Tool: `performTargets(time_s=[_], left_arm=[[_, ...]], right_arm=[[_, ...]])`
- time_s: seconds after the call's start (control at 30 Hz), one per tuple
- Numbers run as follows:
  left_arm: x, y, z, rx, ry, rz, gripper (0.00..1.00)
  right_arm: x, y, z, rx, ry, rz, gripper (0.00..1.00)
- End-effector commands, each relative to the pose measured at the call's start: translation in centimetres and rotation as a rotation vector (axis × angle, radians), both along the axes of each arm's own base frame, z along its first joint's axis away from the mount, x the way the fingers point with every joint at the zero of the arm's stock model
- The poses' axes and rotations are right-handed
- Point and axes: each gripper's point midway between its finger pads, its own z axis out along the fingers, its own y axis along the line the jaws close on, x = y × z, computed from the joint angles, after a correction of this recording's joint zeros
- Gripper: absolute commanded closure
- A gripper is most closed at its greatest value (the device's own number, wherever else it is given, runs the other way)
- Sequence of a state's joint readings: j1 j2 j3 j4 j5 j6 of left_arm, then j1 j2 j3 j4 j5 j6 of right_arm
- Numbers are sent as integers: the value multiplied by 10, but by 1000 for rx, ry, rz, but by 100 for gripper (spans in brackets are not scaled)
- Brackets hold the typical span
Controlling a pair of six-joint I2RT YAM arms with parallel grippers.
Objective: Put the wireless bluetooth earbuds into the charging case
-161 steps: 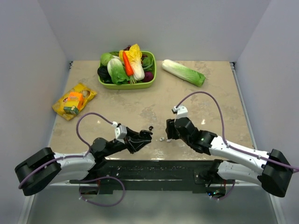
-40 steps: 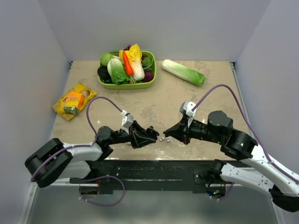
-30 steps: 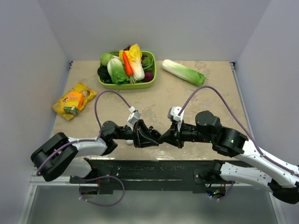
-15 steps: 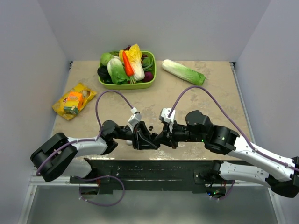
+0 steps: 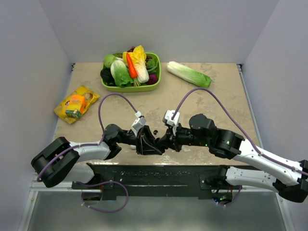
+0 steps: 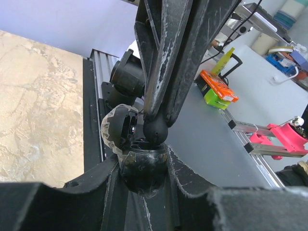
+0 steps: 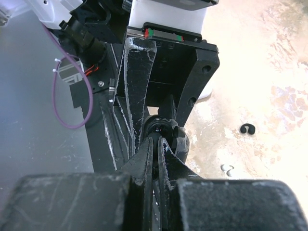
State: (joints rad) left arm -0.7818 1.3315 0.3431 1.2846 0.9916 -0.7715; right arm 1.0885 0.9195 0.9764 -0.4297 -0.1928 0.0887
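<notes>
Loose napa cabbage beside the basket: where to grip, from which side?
Grip the napa cabbage mid-body, toward its white stalk half, coming straight down from above. It lies flat and diagonal on the table, apart from the green basket, so close across its narrow width, square to its long axis. The leafy green end probably holds worse.

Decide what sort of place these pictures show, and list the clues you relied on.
Probably a robotics lab test cell. A left arm and right arm are bolted to a rail at the table edge, plain grey panels wall the table in, and the left wrist view shows a workbench beyond.
</notes>
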Motion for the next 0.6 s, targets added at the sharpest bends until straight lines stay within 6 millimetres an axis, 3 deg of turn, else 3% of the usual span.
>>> performTargets(time_s=[0.0,0.57], left_arm=[[-28,25,92,-456,-468,-9,100],[-29,24,97,-470,-479,-13,100]], right_arm=[[2,7,17,46,-41,6,100],[8,11,-7,-18,-39,-41,100]])
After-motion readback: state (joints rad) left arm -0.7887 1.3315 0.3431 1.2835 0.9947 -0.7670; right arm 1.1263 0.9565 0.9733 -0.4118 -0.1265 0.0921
